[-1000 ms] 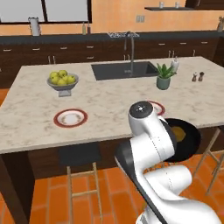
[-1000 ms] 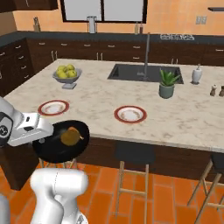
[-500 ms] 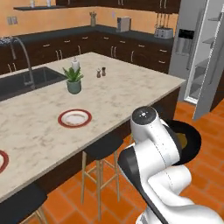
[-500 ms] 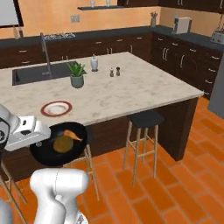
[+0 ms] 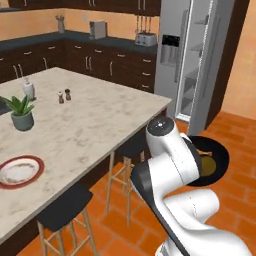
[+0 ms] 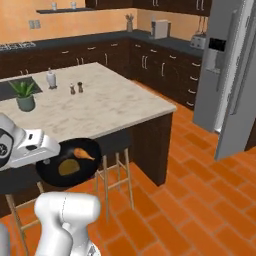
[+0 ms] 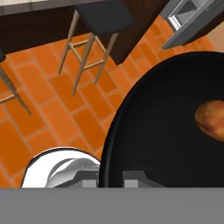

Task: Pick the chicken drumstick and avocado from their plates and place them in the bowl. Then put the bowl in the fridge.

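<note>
- The bowl [image 6: 69, 163] is riding at the arm's end over the orange floor, carrying the drumstick [image 6: 83, 154] and the avocado [image 6: 68, 168]; loading looks finished
- The gripper [image 7: 110, 177] is probably pinching the bowl's rim; its jaws are hidden, so I cannot tell
- The fridge [image 5: 200, 65] is standing open ahead; placing the bowl inside is remaining

The base has swung round toward the fridge [image 5: 192, 60], its door open.

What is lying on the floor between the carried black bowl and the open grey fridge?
Nothing: in the right base view, bare orange tile floor separates the round black bowl from the tall grey metallic fridge.
</note>
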Available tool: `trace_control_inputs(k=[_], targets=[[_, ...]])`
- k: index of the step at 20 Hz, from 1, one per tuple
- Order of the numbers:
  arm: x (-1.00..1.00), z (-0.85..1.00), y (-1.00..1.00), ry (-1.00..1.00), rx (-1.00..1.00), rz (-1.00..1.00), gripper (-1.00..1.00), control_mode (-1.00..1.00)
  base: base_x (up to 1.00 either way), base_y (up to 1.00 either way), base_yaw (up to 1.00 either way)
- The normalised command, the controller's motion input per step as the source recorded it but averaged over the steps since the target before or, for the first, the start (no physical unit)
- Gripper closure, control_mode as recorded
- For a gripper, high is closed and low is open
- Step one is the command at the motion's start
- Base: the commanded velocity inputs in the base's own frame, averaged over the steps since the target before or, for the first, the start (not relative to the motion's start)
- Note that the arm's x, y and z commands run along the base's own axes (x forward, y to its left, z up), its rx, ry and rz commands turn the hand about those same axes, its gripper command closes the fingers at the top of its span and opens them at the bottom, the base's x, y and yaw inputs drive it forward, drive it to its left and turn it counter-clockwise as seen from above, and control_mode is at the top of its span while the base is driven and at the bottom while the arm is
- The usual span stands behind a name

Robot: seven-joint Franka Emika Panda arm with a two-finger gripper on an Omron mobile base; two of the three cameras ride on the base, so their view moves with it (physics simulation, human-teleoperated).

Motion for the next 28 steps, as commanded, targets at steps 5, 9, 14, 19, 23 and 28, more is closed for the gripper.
trace_control_inputs(k=[5,9,14,19,23,28], targets=[[0.0,0.0,0.0,0.0,0.0,0.0,1.0,1.0,1.0,-1.0,0.07],[0.0,0.0,0.0,0.0,0.0,0.0,1.0,1.0,1.0,-1.0,0.14],[0.0,0.0,0.0,0.0,0.0,0.0,1.0,1.0,1.0,-1.0,0.19],[0.0,0.0,0.0,0.0,0.0,0.0,1.0,1.0,1.0,-1.0,0.22],[0.0,0.0,0.0,0.0,0.0,0.0,1.0,1.0,1.0,-1.0,0.27],[0.0,0.0,0.0,0.0,0.0,0.0,1.0,1.0,0.97,-1.0,0.32]])
